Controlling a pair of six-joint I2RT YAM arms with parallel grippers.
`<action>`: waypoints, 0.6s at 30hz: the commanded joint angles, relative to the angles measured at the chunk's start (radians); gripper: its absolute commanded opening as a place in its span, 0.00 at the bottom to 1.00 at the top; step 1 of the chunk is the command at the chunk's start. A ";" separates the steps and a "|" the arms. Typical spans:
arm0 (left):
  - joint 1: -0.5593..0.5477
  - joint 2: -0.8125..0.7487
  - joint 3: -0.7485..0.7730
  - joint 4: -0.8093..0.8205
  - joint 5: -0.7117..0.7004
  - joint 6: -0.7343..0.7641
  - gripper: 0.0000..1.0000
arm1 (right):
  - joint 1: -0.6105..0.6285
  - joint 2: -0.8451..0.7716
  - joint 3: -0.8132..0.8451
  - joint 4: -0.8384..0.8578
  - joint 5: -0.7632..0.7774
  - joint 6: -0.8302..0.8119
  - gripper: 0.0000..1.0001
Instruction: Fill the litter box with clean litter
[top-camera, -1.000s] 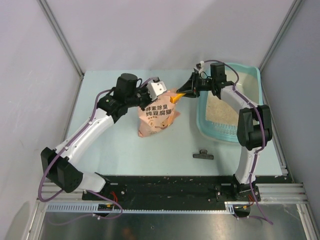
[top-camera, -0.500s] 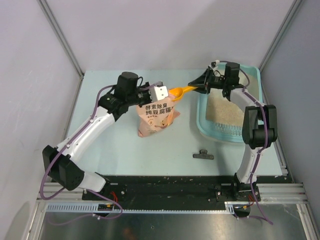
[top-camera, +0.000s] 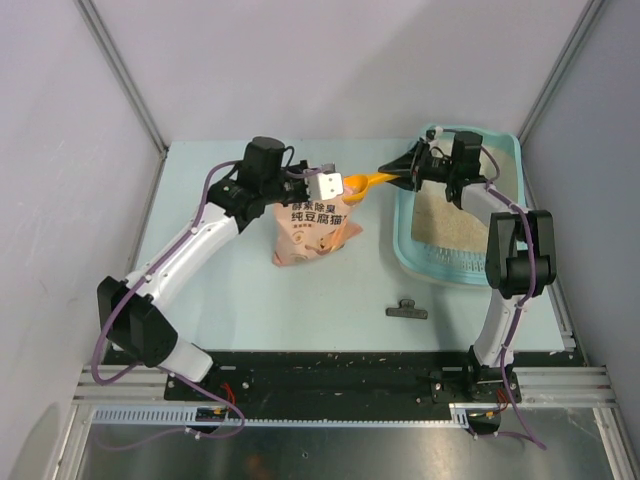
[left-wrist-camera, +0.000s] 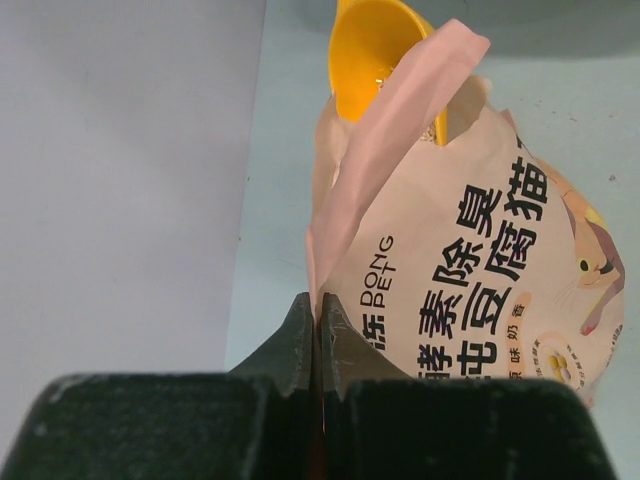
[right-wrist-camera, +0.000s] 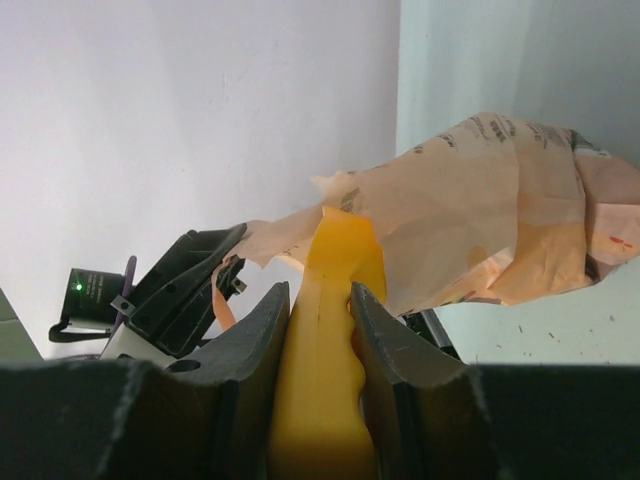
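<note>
Where checked from far left, finds left gripper (left-wrist-camera: 318, 308) with jaws pressed flat together on top edge of upright pink-orange bag (top-camera: 312, 236). Records orange scoop (top-camera: 362, 183) with bowl at bag mouth, handle clamped tight in right gripper (top-camera: 400, 175). Locates litter box (top-camera: 508, 146) on right side of table (top-camera: 220, 280), clean litter (top-camera: 440, 216) inside.

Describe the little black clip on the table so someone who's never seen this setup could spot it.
On the table, find the light-teal litter box at the right. Just off its near-left corner, toward the table's near edge, a small clip lies alone. It is black, flat and far smaller than the pink-orange bag to its left.
</note>
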 joint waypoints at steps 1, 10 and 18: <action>-0.009 -0.071 0.034 0.218 0.019 0.057 0.00 | -0.023 -0.024 0.003 0.168 -0.032 0.086 0.00; 0.025 -0.096 0.014 0.250 0.039 0.031 0.00 | -0.060 -0.049 0.003 0.111 -0.050 0.017 0.00; 0.023 -0.123 -0.027 0.270 0.041 0.006 0.00 | -0.111 -0.057 -0.002 0.100 -0.070 0.023 0.00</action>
